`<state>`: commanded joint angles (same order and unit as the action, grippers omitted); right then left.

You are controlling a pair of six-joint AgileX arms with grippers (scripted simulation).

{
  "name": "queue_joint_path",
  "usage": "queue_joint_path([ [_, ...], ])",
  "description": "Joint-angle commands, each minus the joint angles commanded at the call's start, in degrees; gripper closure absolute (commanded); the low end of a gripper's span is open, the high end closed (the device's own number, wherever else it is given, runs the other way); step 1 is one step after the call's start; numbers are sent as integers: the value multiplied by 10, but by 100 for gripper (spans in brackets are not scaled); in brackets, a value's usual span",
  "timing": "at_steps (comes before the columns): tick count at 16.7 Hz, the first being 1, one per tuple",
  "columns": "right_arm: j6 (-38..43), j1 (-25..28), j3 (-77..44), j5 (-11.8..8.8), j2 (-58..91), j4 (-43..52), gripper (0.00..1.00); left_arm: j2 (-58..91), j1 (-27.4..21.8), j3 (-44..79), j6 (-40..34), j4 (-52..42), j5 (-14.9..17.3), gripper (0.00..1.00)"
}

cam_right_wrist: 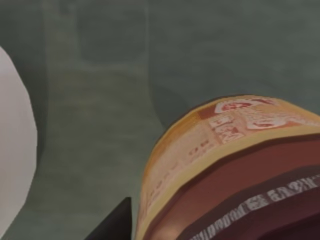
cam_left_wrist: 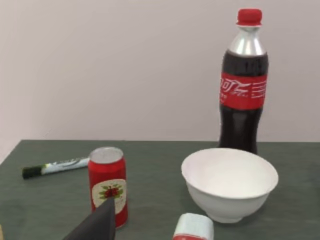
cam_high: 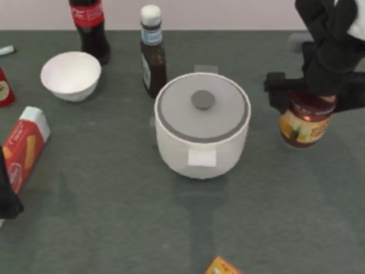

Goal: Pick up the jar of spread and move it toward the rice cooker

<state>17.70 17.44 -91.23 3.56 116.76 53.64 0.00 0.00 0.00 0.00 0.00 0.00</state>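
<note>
The jar of spread (cam_high: 303,123), with a yellow-orange label and maroon lid, hangs above the table at the right, held from above by my right gripper (cam_high: 319,100), which is shut on it. In the right wrist view the jar (cam_right_wrist: 225,165) fills the near part, one dark fingertip (cam_right_wrist: 117,225) beside it. The rice cooker (cam_high: 202,125), white with a grey lid and knob, stands at the table's middle, to the left of the jar; its white side (cam_right_wrist: 12,145) shows in the right wrist view. My left gripper (cam_high: 8,200) is parked at the left edge.
A brown sauce bottle (cam_high: 153,54) stands behind the cooker. A cola bottle (cam_high: 90,25), white bowl (cam_high: 71,74), red can (cam_left_wrist: 107,185), marker (cam_left_wrist: 55,166) and red carton (cam_high: 23,148) occupy the left. An orange packet (cam_high: 222,266) lies at the front edge.
</note>
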Motion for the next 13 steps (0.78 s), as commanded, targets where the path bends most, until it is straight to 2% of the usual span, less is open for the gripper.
queue_joint_path([
  [6, 0, 0, 46, 2, 32, -80, 100, 0, 0, 0, 0, 0, 0, 0],
  [11, 0, 0, 51, 2, 36, -88, 100, 0, 0, 0, 0, 0, 0, 0],
  [13, 0, 0, 51, 2, 36, -88, 85, 0, 0, 0, 0, 0, 0, 0],
])
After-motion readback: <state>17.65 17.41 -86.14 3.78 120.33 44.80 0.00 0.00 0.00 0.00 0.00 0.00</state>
